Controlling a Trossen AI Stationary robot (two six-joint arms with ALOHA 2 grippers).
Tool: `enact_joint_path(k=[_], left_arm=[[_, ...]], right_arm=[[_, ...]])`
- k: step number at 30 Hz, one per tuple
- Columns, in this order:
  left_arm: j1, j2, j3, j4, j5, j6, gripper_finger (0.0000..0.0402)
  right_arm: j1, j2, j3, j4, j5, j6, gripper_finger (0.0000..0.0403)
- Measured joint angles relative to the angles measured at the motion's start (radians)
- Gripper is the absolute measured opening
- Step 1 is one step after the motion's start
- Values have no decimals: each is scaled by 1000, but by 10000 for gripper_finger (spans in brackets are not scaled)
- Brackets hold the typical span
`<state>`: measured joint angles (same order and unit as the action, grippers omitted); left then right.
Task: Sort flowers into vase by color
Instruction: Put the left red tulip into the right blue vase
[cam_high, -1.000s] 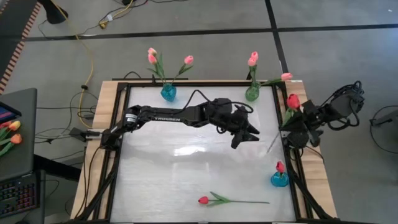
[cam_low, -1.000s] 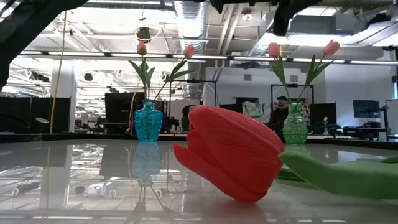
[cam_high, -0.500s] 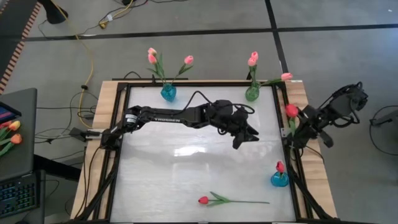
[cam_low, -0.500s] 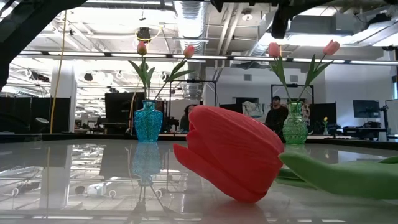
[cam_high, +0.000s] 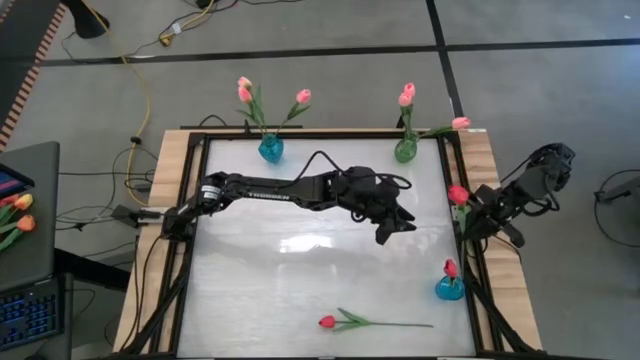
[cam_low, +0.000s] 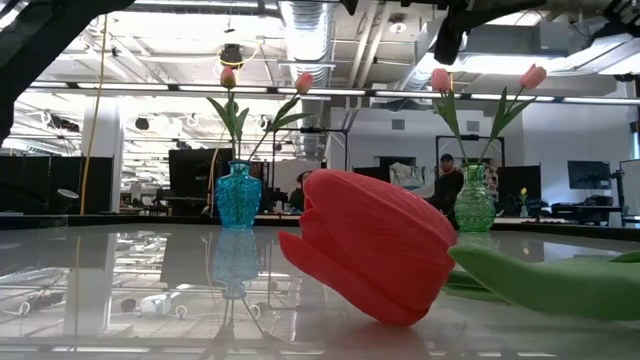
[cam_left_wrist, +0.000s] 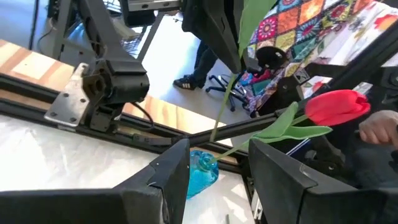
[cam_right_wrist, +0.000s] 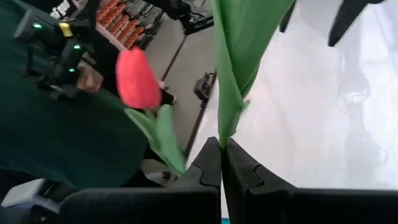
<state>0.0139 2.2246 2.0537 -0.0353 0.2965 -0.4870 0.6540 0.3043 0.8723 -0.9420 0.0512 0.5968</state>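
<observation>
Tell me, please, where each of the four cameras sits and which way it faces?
High view: overhead, straight down on the table; both arms show, left gripper mid-table.
Low view: table-top height, facing the room; a lying red tulip fills it, no gripper.
Left wrist view: past its open fingers toward the blue vase.
Right wrist view: its shut fingers pinch a green stem.
Shared: both wrist views show the held red tulip.

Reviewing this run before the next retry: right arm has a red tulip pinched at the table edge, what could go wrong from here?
1. The right end effector pinches only the thin stem of the red tulip, so it may swing or slip.
2. The blue vase close by already holds a flower; it could tip.
3. The left end effector hovers open nearby; the arms could clash.
</observation>
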Motion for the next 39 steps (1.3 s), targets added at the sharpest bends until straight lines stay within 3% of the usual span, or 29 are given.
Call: enact_joint_path(k=[7, 13, 17, 23, 33, 39], left_arm=[[3, 0, 0, -7, -6, 1, 151], [4, -3, 0, -13, -5, 7, 151], [4, -5, 0, -22, -5, 21, 151], [4, -6, 0, -23, -4, 27, 151], [4, -6, 0, -19, -4, 38, 151], [1, -6, 0, -19, 7, 54, 151]], right_arm=[[0, -5, -7, 26, 55, -14, 24], [0, 15, 27, 177, 54, -41, 24], [0, 93, 70, 252, 54, -93, 24], [30, 275, 183, 231, 63, -168, 24], [173, 481, 416, 172, 411, -393, 24], [293, 508, 500, -96, 533, -190, 24]])
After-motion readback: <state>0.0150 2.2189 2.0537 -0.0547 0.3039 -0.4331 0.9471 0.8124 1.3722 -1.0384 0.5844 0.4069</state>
